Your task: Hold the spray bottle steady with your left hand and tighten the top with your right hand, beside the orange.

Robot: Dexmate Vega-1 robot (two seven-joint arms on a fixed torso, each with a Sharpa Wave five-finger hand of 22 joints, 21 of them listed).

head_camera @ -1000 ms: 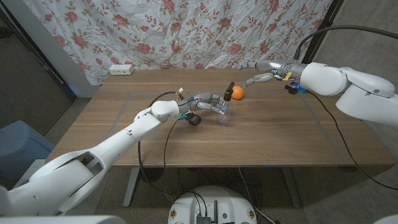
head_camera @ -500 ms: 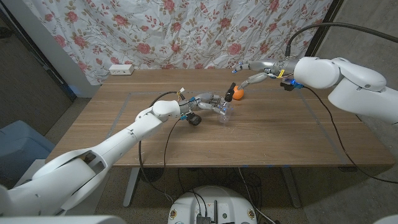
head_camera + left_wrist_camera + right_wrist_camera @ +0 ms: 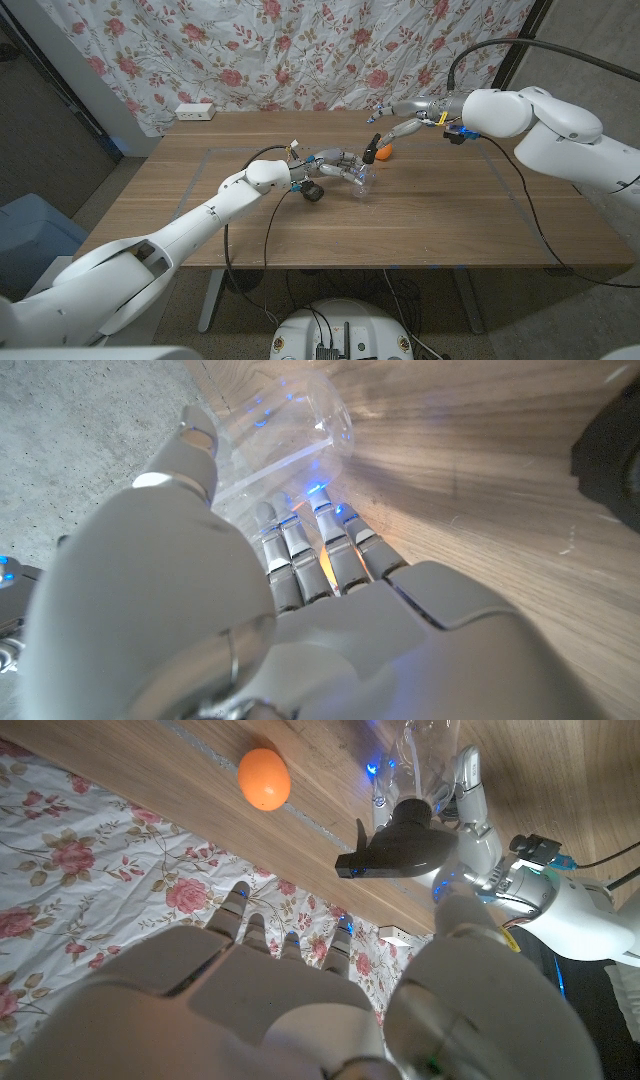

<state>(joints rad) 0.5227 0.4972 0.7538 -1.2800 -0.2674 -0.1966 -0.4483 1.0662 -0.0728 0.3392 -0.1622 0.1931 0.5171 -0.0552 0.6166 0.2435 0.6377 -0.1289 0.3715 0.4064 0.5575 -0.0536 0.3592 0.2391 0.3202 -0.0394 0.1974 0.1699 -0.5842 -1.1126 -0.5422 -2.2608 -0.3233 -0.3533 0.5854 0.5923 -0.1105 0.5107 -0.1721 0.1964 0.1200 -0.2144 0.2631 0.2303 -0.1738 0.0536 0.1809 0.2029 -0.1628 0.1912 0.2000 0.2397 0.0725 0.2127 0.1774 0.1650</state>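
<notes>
A clear spray bottle (image 3: 360,180) stands near the table's middle, and my left hand (image 3: 335,164) grips it from the left side. Its black trigger top (image 3: 372,147) tilts up toward the orange (image 3: 385,153), which lies just behind and to the right. My right hand (image 3: 402,118) hovers in the air behind the orange, fingers apart, holding nothing, a short way from the top. In the right wrist view the orange (image 3: 264,778), the black top (image 3: 400,845) and the bottle (image 3: 425,750) lie beyond my right hand (image 3: 260,990). The left wrist view has my fingers (image 3: 320,550) against the clear bottle (image 3: 290,430).
A white power strip (image 3: 195,111) lies at the table's back left corner. A floral curtain (image 3: 300,50) hangs right behind the table's far edge. Bare wood (image 3: 450,210) stretches in front of and to the right of the bottle.
My right hand has moved left and slightly forward, closer to the orange and the bottle's top. The left hand and the bottle have stayed in place.
</notes>
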